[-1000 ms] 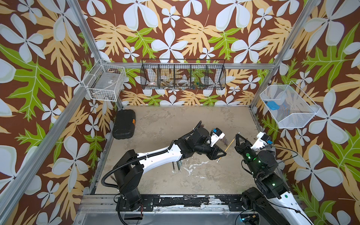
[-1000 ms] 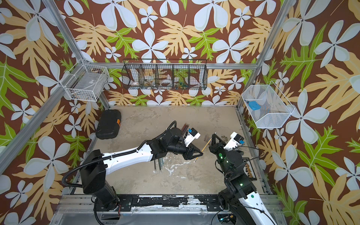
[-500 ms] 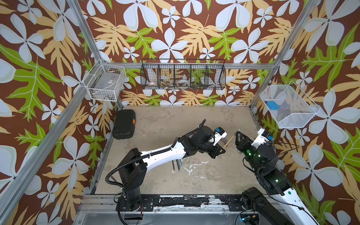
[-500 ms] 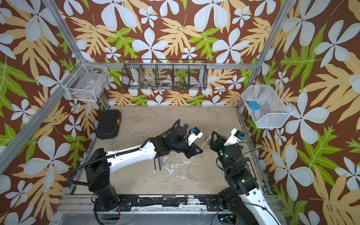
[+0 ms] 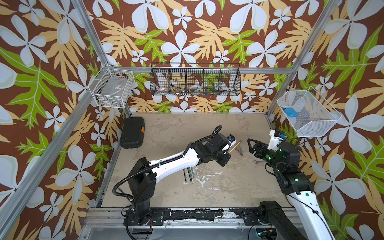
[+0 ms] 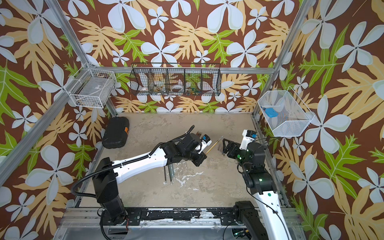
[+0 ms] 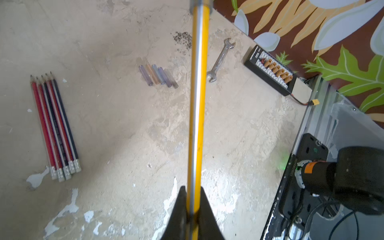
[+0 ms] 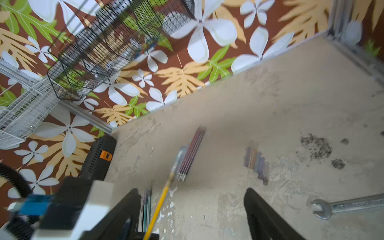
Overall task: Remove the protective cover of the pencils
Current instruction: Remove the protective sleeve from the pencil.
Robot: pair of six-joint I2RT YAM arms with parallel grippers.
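My left gripper (image 7: pixel 192 193) is shut on a yellow pencil (image 7: pixel 197 104), held off the table. The pencil's far end wears a greyish protective cover (image 8: pixel 179 158). In both top views the pencil (image 5: pixel 233 148) (image 6: pixel 212 148) points at my right gripper (image 5: pixel 250 145) (image 6: pixel 224 145). That right gripper (image 8: pixel 191 197) is open and empty, a short gap from the covered tip. Several red and black pencils (image 7: pixel 55 126) (image 8: pixel 192 151) lie side by side on the table. More pencils (image 5: pixel 188 174) (image 8: pixel 146 207) lie under the left arm. Several loose translucent covers (image 7: pixel 159 76) (image 8: pixel 257 164) lie in a row.
A wrench (image 7: pixel 220 60) (image 8: pixel 349 204) lies near the right arm. A black connector board (image 7: pixel 270 71) sits by the right wall, a black case (image 5: pixel 132 135) at the back left. Wire baskets (image 5: pixel 195 80) hang on the walls. Dark dust (image 8: pixel 315 145) marks the table.
The right gripper has gone from shut to open beside the pencil's tip. The left gripper has closed on the yellow pencil and carried it a little toward the back.
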